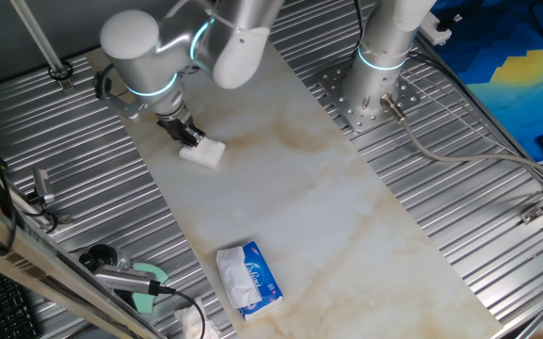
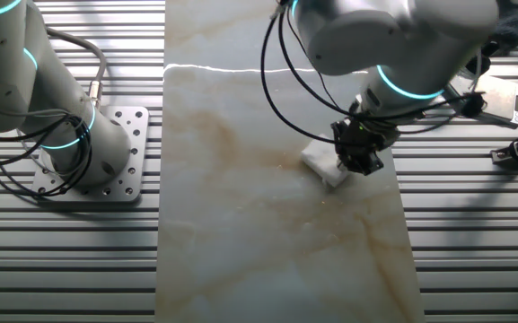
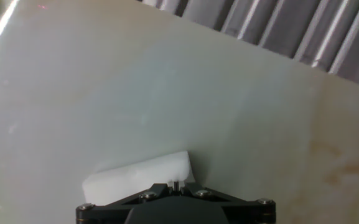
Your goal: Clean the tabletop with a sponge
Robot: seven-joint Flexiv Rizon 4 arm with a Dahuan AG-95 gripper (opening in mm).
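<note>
- The pincer (image 1: pixel 190 137) is seen lowered onto the table (image 1: pixel 327 198), and its black fingers are pressed onto the sponge (image 1: pixel 203 153), which is pinched between them.
- In the other fixed view the pincer (image 2: pixel 359 160) is seen at the right part of the slab, and the sponge (image 2: pixel 321 164) sticks out from it toward the middle of the slab.
- In the hand view only the black base of the pincer (image 3: pixel 176 208) is shown at the lower edge, with the white sponge (image 3: pixel 139 177) lying flat on the table (image 3: pixel 135 87) just in front of it; the fingertips themselves are hidden.
- The sponge is placed on the white marble-look surface, near the edge which borders the ribbed grey metal surface (image 1: pixel 83 179), and beside faint tan veins (image 1: pixel 299 141).
- The arm (image 1: pixel 172 42) is bent over this end of the table, with a lit ring on its joint.
- A second robot base (image 1: pixel 384 56) is mounted on a metal plate at the other side of the table, well apart from the sponge.
- A blue-and-white tissue pack (image 1: pixel 249 279) is lying on the table near its other end, well apart from the pincer.
- A crumpled white tissue (image 1: pixel 194 323) is seen at the lower edge of that view, near the tissue pack.
</note>
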